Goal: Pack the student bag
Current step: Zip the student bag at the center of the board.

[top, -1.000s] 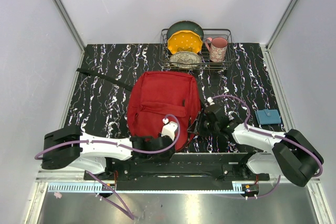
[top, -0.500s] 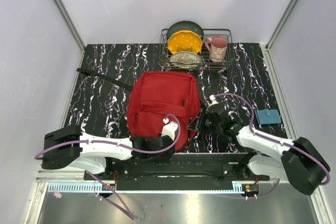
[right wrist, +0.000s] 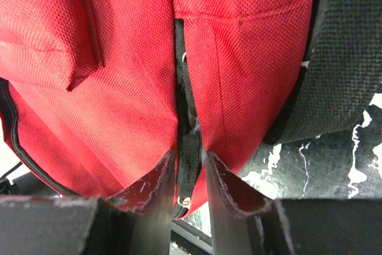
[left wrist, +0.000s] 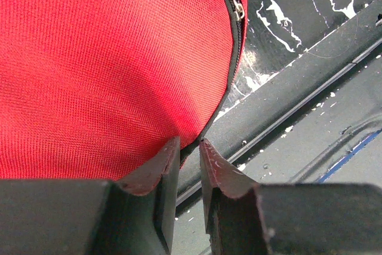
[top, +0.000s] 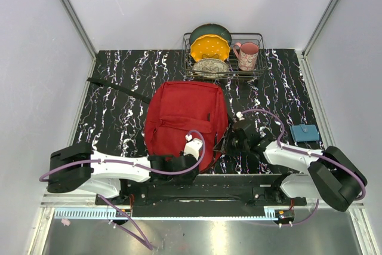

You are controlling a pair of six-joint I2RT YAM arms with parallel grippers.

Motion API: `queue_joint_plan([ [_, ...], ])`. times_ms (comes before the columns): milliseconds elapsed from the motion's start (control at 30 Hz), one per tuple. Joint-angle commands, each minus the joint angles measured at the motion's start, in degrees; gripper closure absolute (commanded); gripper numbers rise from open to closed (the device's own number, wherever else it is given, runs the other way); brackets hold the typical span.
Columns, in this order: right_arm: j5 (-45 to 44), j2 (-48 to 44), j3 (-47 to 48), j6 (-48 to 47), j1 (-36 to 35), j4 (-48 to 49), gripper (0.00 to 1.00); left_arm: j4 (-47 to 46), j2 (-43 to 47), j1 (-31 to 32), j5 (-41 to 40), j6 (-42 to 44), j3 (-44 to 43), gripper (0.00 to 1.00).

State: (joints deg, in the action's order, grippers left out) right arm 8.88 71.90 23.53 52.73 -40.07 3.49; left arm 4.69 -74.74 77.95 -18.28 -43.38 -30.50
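Currently: both grippers part open at the student bag's near edge

Student bag (top: pixel 182 114) lies flat mid-table (top: pixel 119 117), front pocket up, its near end just ahead of the arm bases. One black strap (top: pixel 116 89) trails off to the far left.

Left gripper (left wrist: pixel 190 147): jaws nearly closed, only a thin gap. The bag's black-edged bottom seam runs straight into that gap, red fabric bulging above the tips. Not yet a pinch on the seam. Zipper pull (left wrist: pixel 239 9) sits further up the same edge.

Right gripper (right wrist: pixel 191 168): at the bag's near right corner, jaws also narrow, with a black webbing strip (right wrist: pixel 190 147) between the still-open tips. Red panels on both sides, dark grey mesh padding (right wrist: pixel 346 52) to the right.

Elsewhere: wire rack (top: pixel 224 77) at the far edge with a yellow plate (top: pixel 210 47) and a pink mug (top: pixel 248 56); small blue item (top: pixel 305 132) right of the right arm, well apart from the bag.
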Motion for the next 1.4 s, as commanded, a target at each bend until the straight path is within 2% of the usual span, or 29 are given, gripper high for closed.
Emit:
queue_joint_plan([
  [0, -2.55, -1.50, -0.68, -0.08, -0.53, -1.90, 0.67, 0.59, -0.14, 0.27, -1.49, 0.31, -1.40, 0.75],
  [133, -1.16, -0.80, -1.73, 0.00, -0.53, 0.54, 0.67, 0.59, -0.32, 0.27, -1.58, 0.48, -1.31, 0.76],
  [333, 1.13, 5.00, -1.65, 0.62, -0.53, 5.38, 0.69, 0.59, -0.76, 0.27, -1.32, 0.40, -1.67, 0.76],
  [433, 1.49, 7.46, -1.29, 0.88, -0.62, 7.23, 0.74, 0.59, -0.67, 0.27, -1.23, 0.31, -1.58, 0.76],
  [467, 1.49, 7.99, -1.21, 0.80, -0.62, 7.32, 0.82, 0.67, -0.67, 0.27, -1.14, 0.22, -1.58, 0.76],
  [533, 0.61, 8.08, -1.03, 0.71, -0.62, 6.63, 0.87, 0.76, -0.41, 0.27, -1.23, 0.13, -1.32, 0.76],
  [600, 0.00, 7.03, -1.12, 0.80, -0.62, 5.83, 0.95, 0.76, -0.14, 0.27, -1.23, 0.05, -1.05, 0.76],
  [700, -1.41, 4.75, -1.56, 0.71, -0.62, 3.99, 1.00, 0.76, 0.03, 0.27, -1.40, -0.04, -0.88, 0.76],
  [833, -2.12, -0.34, -3.74, 0.53, -0.62, 4.06, 1.00, 0.76, -0.40, 0.27, -1.40, -0.04, -0.96, 0.76],
  [967, -4.92, -12.09, -7.09, 2.37, -0.62, 4.51, 1.00, 0.32, -1.28, 0.27, -1.49, -0.13, -1.23, 0.76],
  [1167, -10.90, -23.37, -8.94, 3.25, -0.62, 0.38, 1.00, -1.70, -3.57, 0.27, -0.53, -0.40, -0.79, 0.49],
  [1333, -9.94, -22.60, -9.03, 3.69, -0.62, 1.17, 1.00, -2.93, -4.97, 0.27, 0.00, 0.05, -0.79, 0.37],
  [1367, -9.59, -21.72, -9.03, 3.96, -0.53, 1.61, 1.00, -3.02, -5.06, 0.27, 0.00, 0.13, -0.87, 0.37],
])
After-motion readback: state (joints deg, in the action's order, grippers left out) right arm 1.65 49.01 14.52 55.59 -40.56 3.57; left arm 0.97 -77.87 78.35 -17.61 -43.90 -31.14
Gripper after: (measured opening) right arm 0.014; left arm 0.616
